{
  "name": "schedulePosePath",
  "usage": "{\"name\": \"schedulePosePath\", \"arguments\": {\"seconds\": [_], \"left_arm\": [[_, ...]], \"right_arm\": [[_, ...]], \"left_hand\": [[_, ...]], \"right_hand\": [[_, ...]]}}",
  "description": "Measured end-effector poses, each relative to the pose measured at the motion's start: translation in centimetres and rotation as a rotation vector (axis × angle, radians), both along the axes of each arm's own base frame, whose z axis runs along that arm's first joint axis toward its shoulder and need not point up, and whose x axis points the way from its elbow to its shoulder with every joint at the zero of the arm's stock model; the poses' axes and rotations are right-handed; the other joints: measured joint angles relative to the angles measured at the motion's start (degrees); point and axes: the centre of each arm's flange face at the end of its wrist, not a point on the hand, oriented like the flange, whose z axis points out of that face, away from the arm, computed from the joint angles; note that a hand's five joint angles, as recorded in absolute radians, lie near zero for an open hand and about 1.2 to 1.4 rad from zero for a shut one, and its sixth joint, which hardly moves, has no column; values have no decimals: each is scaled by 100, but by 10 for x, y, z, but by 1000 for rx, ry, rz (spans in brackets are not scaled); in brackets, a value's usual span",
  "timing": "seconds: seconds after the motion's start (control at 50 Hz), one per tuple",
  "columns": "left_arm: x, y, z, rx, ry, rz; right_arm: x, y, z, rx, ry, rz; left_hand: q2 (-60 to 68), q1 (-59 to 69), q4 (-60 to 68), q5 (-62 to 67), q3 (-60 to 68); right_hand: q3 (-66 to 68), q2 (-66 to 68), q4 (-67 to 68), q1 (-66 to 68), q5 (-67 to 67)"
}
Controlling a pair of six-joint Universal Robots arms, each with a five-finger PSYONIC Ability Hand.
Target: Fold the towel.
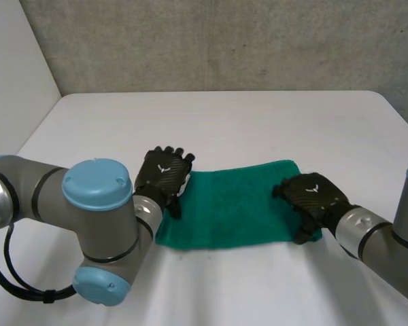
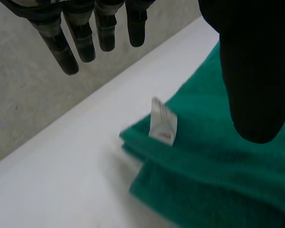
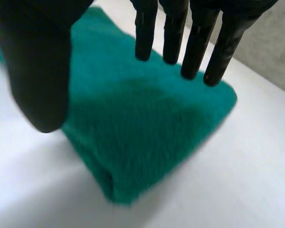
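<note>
Tabletop (image 1: 245,122) stretches wide beyond every edge of the folded green towel (image 1: 238,204), which I see lying between the hands: left hand (image 1: 162,175) over its left end, right hand (image 1: 311,197) over its right end, both with fingers straight and relaxed.

**Left arm** (image 1: 88,210): grey joints with light-blue caps, folded at the elbow and reaching inward. It ends in the black left hand (image 1: 164,173), palm down, with fingers (image 2: 85,42) straight and the thumb (image 2: 256,71) held apart from them.

**Right arm** (image 1: 384,238): same build, entering from the opposite side. Its black right hand (image 1: 311,197) is also palm down, with fingers (image 3: 194,47) straight and the thumb (image 3: 38,76) set wide.

The two hands are roughly level and well apart.
</note>
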Motion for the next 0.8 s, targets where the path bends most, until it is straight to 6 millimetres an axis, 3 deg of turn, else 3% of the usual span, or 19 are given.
{"name": "schedulePosePath", "arguments": {"seconds": [0.02, 0.04, 0.1, 0.12, 0.14, 0.36, 0.46, 0.52, 0.54, 0.58, 0.6, 0.62, 0.66, 0.68, 0.72, 0.8], "left_arm": [[1, -1, -2, 5, -8, 12], [2, -1, -3, 10, -13, 19], [4, -1, -5, 19, -23, 31], [6, 0, -5, 28, -31, 39], [7, 1, -5, 31, -34, 41], [13, 8, 3, 46, -36, 47], [18, 11, 14, 31, -23, 55], [23, 13, 27, 8, -4, 66], [26, 12, 32, -2, 4, 73], [29, 11, 37, -11, 10, 83], [29, 11, 37, -11, 10, 83], [34, 9, 41, -21, 17, 100], [35, 8, 42, -23, 18, 103], [38, 7, 44, -27, 20, 119], [40, 6, 44, -28, 19, 129], [44, 3, 44, -25, 23, 164]], "right_arm": [[-4, -2, -3, -1, 10, -7], [-6, -3, -5, -1, 16, -11], [-10, -6, -9, -4, 30, -22], [-14, -10, -11, -9, 40, -33], [-15, -12, -12, -10, 42, -37], [-18, -27, -3, -59, 46, -69], [-7, -35, 17, -140, 39, -63], [26, -26, 42, -234, 11, 21], [45, -17, 52, -269, -8, 79], [63, -5, 59, -294, -26, 140], [63, -5, 59, -294, -26, 140], [95, 22, 63, -311, -53, 259], [101, 27, 62, -311, -57, 280], [122, 51, 56, -298, -69, 378], [131, 63, 50, -285, -69, 424], [153, 96, 18, -214, -46, 565]], "left_hand": [[0, 0, 0, 0, 0], [0, 0, 0, 0, 0], [0, 0, 0, 0, 0], [0, 0, 0, 0, 0], [0, 0, 0, 0, 0], [0, 0, 0, 0, 0], [0, 0, 0, 0, 0], [0, 0, 0, 0, 0], [0, 0, 0, 0, 0], [0, 0, 0, 0, 0], [0, 0, 0, 0, 0], [0, 0, -1, 0, 0], [0, 0, 0, 0, 0], [0, 0, 0, 0, 0], [0, 0, 0, 0, 0], [0, 0, 0, 0, 0]], "right_hand": [[0, 0, 0, 0, 0], [1307, 1246, 1237, 1082, 1117], [2356, 2326, 2323, 2071, 2155], [4742, 4754, 4667, 3992, 4468], [5015, 5023, 5009, 4163, 4814], [5356, 5275, 5399, 4223, 5099], [5355, 5275, 5399, 4226, 5099], [5355, 5275, 5400, 4261, 5125], [5355, 5275, 5400, 4261, 5145], [5355, 5275, 5400, 4265, 5160], [5355, 5275, 5400, 4265, 5160], [5355, 5275, 5400, 4311, 5171], [5355, 5275, 5400, 4311, 5171], [5356, 5275, 5400, 4311, 5177], [5355, 5275, 5400, 4311, 5177], [5328, 5253, 5367, 4311, 5174]]}}
